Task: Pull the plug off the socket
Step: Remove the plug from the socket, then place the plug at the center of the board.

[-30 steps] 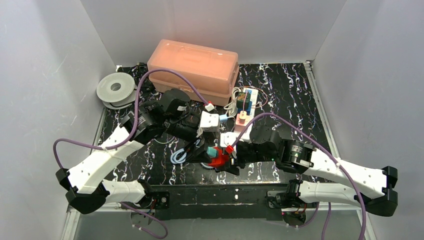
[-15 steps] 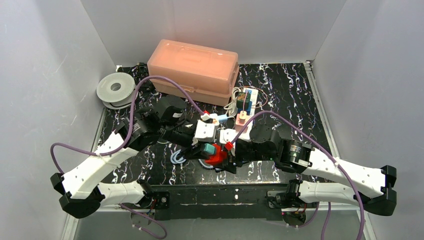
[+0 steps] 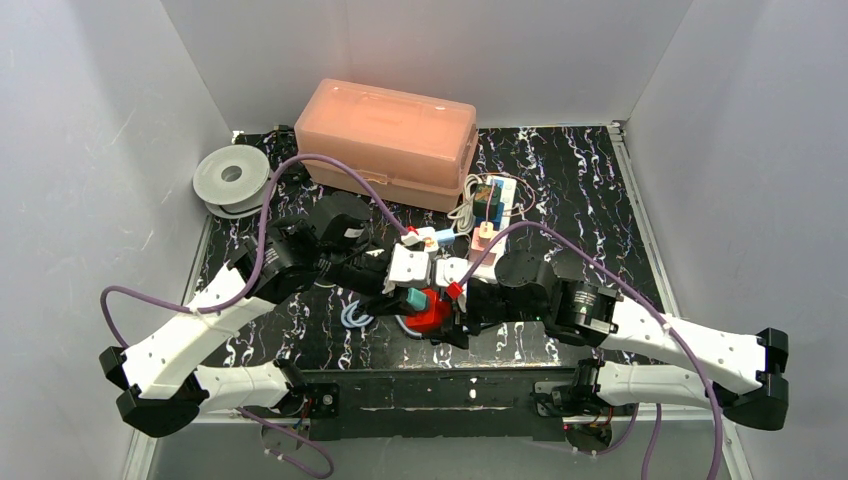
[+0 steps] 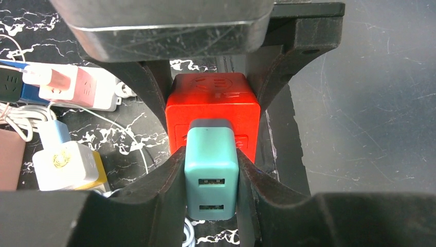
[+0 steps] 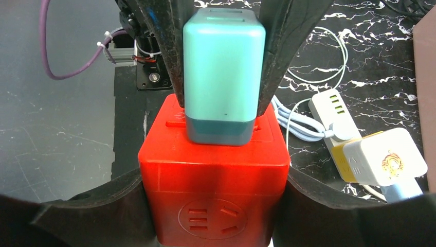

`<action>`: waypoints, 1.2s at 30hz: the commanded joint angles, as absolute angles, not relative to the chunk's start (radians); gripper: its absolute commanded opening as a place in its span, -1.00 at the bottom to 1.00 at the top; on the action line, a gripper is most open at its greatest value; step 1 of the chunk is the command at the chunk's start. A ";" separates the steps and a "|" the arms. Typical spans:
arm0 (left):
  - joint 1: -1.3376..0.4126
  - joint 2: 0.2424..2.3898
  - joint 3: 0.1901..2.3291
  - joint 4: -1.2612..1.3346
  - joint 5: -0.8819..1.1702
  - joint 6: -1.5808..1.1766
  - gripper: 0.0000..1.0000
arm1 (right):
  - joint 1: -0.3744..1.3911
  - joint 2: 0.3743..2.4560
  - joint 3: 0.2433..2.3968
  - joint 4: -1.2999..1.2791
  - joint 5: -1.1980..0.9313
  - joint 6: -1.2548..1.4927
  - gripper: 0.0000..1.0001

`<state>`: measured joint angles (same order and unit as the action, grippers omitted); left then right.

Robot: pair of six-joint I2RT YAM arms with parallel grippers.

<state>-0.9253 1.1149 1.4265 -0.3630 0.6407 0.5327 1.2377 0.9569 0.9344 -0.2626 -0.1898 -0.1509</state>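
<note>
the pull itself is not yet done: the teal plug [image 4: 212, 175] sits fully seated in one face of the red socket cube [image 4: 212, 103], with no gap between them in either wrist view. the set-up looks complete, though. the right gripper [image 5: 213, 198] is clamped on two opposite sides of the cube, at the near middle of the table [image 3: 600, 180], and the left gripper [image 4: 212, 172] presses its fingers against both flanks of the plug, grasping it. what is left, as i judge it, is the one real step — drawing plug and cube straight apart.
</note>
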 commanded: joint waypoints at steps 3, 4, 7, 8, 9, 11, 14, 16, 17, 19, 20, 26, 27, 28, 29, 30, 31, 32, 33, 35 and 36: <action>-0.939 1.081 1.419 -0.372 0.662 0.562 -1.00 | 1.240 0.949 0.868 -0.156 -0.168 -0.100 -0.97; -0.939 1.078 1.419 -0.374 0.657 0.566 -1.00 | 1.239 0.943 0.846 -0.157 -0.163 -0.091 -0.97; -0.939 1.066 1.420 -0.382 0.638 0.584 -1.00 | 1.240 0.917 0.776 -0.152 -0.150 -0.062 -0.97; -0.939 1.063 1.423 -0.386 0.632 0.588 -1.00 | 1.239 0.907 0.754 -0.150 -0.147 -0.053 -0.97; -0.939 1.061 1.424 -0.389 0.627 0.588 -1.00 | 1.239 0.894 0.733 -0.149 -0.145 -0.044 -0.97; -0.939 1.056 1.425 -0.393 0.620 0.581 -1.00 | 1.239 0.870 0.698 -0.151 -0.136 -0.023 -0.97; -0.938 1.049 1.427 -0.387 0.620 0.559 -1.00 | 1.239 0.829 0.651 -0.158 -0.123 -0.008 -0.97; -0.939 1.045 1.425 -0.369 0.612 0.535 -1.00 | 1.240 0.801 0.626 -0.167 -0.115 -0.008 -0.97; -0.939 1.044 1.428 -0.368 0.609 0.523 -1.00 | 1.239 0.790 0.615 -0.176 -0.112 0.012 -0.97; -0.938 1.042 1.433 -0.372 0.614 0.521 -1.00 | 1.239 0.773 0.593 -0.194 -0.106 0.020 -0.97; -0.939 1.042 1.433 -0.375 0.614 0.522 -1.00 | 1.240 0.766 0.587 -0.205 -0.096 0.025 -0.97; -0.939 1.037 1.413 -0.430 0.588 0.567 -1.00 | 1.232 0.694 0.594 -0.264 0.095 0.082 -0.97; -0.939 1.035 1.406 -0.442 0.583 0.567 -1.00 | 1.222 0.683 0.608 -0.283 0.158 0.114 -0.97; -0.937 1.037 1.397 -0.460 0.578 0.568 -1.00 | 1.206 0.679 0.626 -0.309 0.228 0.155 -0.97; -0.937 1.037 1.392 -0.479 0.570 0.569 -1.00 | 1.176 0.678 0.648 -0.338 0.265 0.196 -0.97; -0.937 1.037 1.380 -0.496 0.557 0.570 -1.00 | 1.136 0.678 0.673 -0.368 0.276 0.231 -0.97; -0.938 1.040 1.371 -0.519 0.540 0.572 -1.00 | 1.089 0.680 0.695 -0.401 0.276 0.277 -0.97; -0.937 1.049 1.370 -0.554 0.531 0.582 -1.00 | 1.031 0.683 0.718 -0.431 0.273 0.340 -0.97; -0.937 1.067 1.376 -0.616 0.523 0.607 -1.00 | 0.971 0.688 0.745 -0.467 0.258 0.380 -0.97; -0.932 1.108 1.389 -0.710 0.476 0.600 -1.00 | 0.855 0.704 0.774 -0.523 0.236 0.446 -0.97; -0.913 1.128 1.392 -0.754 0.458 0.578 -1.00 | 0.804 0.720 0.793 -0.564 0.231 0.477 -0.97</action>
